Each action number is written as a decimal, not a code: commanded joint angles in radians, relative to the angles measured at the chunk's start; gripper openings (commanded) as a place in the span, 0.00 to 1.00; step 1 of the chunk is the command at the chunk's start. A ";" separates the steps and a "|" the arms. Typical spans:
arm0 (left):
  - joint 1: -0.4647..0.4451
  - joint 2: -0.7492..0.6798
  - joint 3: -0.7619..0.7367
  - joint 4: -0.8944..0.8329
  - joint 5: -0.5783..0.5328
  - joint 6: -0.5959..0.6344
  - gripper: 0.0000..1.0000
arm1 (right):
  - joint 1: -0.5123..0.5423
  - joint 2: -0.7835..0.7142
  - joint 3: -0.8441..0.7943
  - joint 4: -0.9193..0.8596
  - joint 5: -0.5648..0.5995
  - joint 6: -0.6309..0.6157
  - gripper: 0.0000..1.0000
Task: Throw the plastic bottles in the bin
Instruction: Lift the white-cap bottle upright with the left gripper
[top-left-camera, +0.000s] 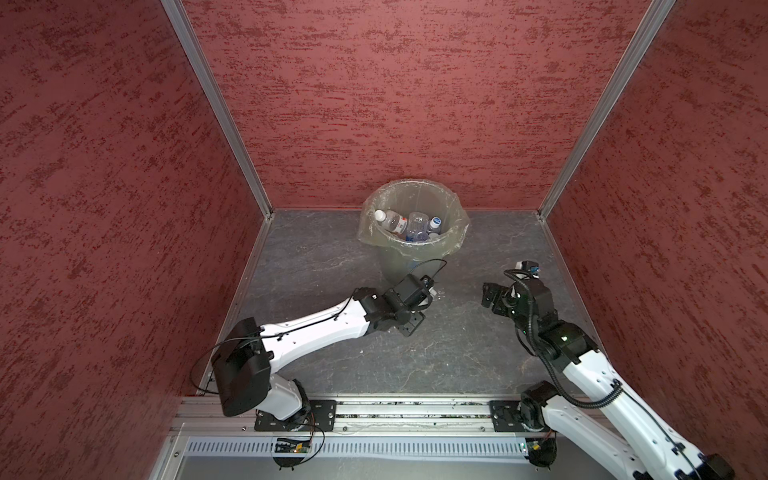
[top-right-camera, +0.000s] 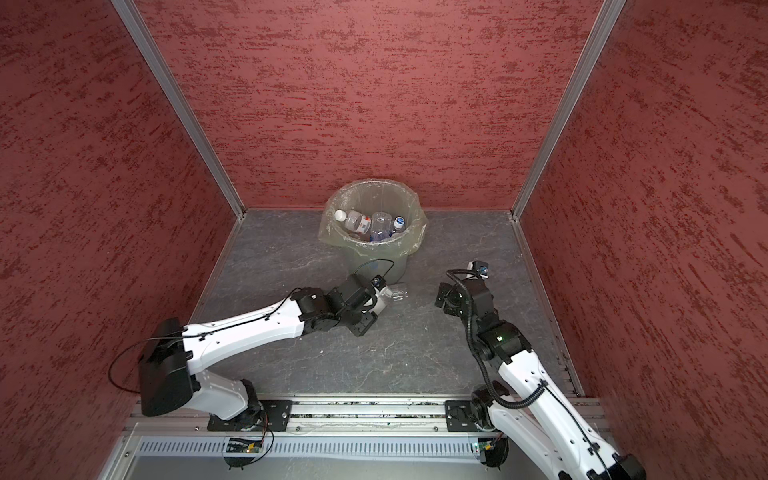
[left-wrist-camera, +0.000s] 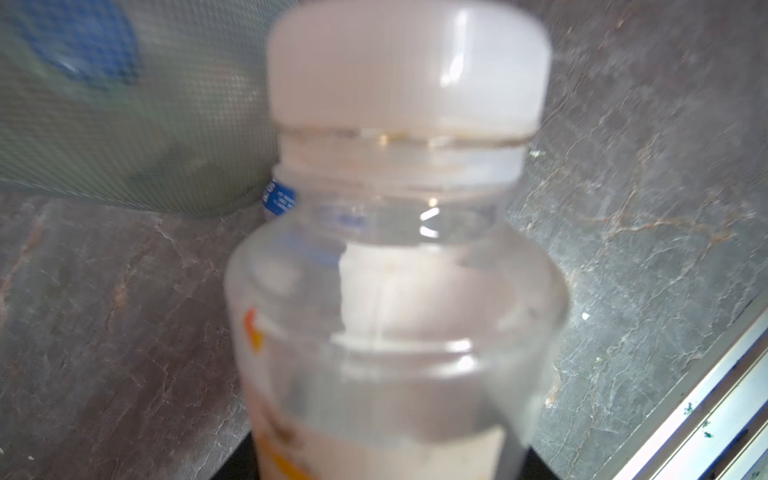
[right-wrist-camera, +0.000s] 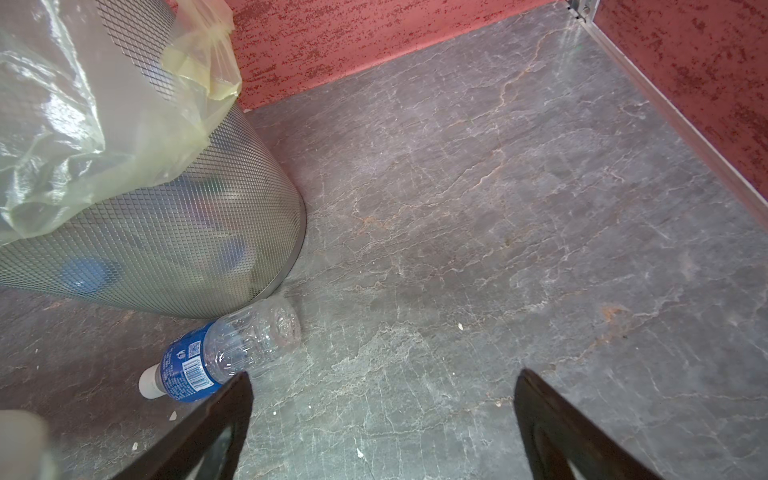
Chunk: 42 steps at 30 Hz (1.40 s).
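Bag-lined mesh bin (top-left-camera: 392, 264) holds several bottles (top-left-camera: 392, 222); blue-labelled bottle (right-wrist-camera: 232, 353) lies sideways beside its base, white-capped bottle (left-wrist-camera: 395, 291) held nearby

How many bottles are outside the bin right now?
2. One white-capped bottle is in the left gripper; one blue-labelled bottle lies on the floor beside the bin. Others may be hidden.

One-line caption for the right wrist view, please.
Open right gripper hovers over the floor; a blue-label bottle lies on its side beside the bin.
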 joint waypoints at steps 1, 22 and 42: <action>-0.008 -0.088 -0.038 0.106 -0.047 -0.016 0.41 | -0.007 -0.010 -0.002 0.013 -0.008 0.003 0.99; -0.065 -0.543 -0.134 0.209 -0.275 -0.002 0.40 | -0.008 -0.018 -0.005 0.012 -0.008 0.006 0.99; -0.109 -0.784 -0.219 0.393 -0.396 0.018 0.41 | -0.009 0.003 -0.002 0.022 -0.017 0.002 0.99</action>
